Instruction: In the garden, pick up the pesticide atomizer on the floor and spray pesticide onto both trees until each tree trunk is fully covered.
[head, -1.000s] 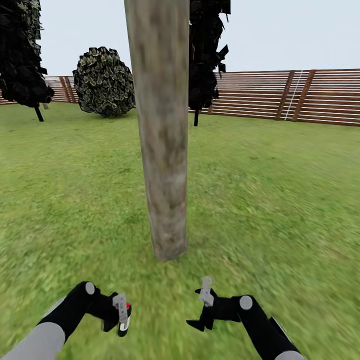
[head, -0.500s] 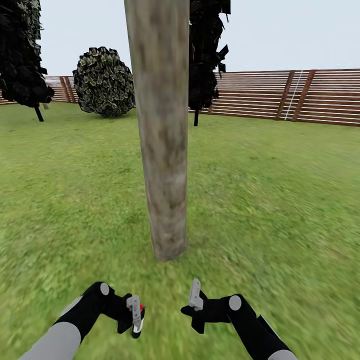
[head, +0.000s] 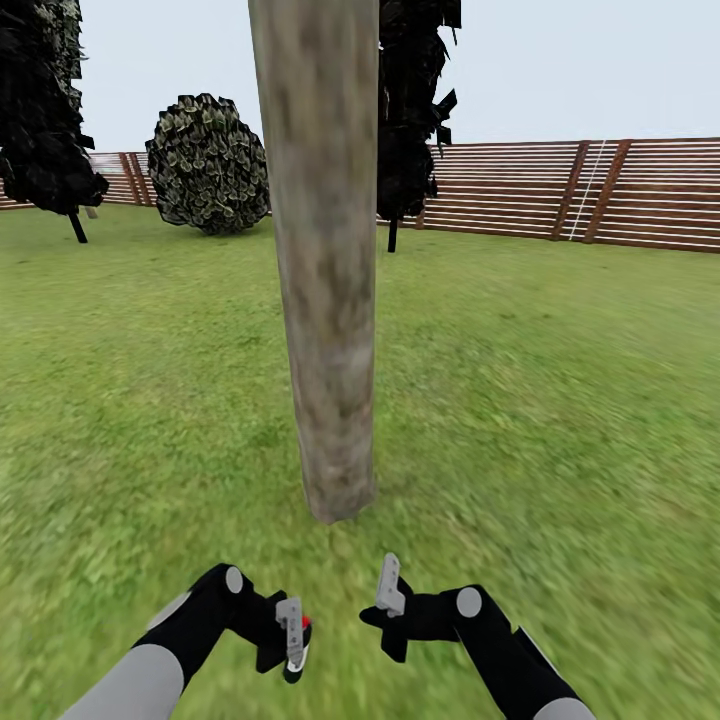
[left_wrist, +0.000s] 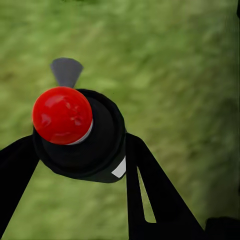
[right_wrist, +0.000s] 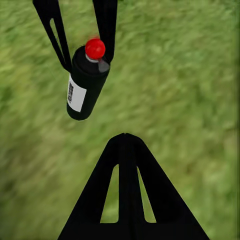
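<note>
A thick mottled grey-beige tree trunk (head: 325, 270) rises from the grass floor (head: 560, 400) straight ahead, its base a short way beyond both grippers. No pesticide specks are visible on its bark. My left gripper (head: 290, 645) is shut on the pesticide atomizer (head: 299, 650), a black bottle with a red cap and white label. In the left wrist view the atomizer (left_wrist: 95, 145) sits between the two black fingers (left_wrist: 150, 195). The right wrist view shows the atomizer (right_wrist: 85, 85) hanging over grass. My right gripper (head: 392, 612) hovers beside it, its jaws shut (right_wrist: 125, 137) on nothing.
A brown slatted fence (head: 560, 190) closes the lawn at the back. A round bush (head: 208, 165) and dark thin-stemmed trees (head: 45, 110) (head: 410, 110) stand far off. Open grass lies on both sides of the trunk.
My left arm has carried the atomizer rightward toward the middle. The right gripper shifted left a second ago and has hardly moved since. The view itself has stayed put.
</note>
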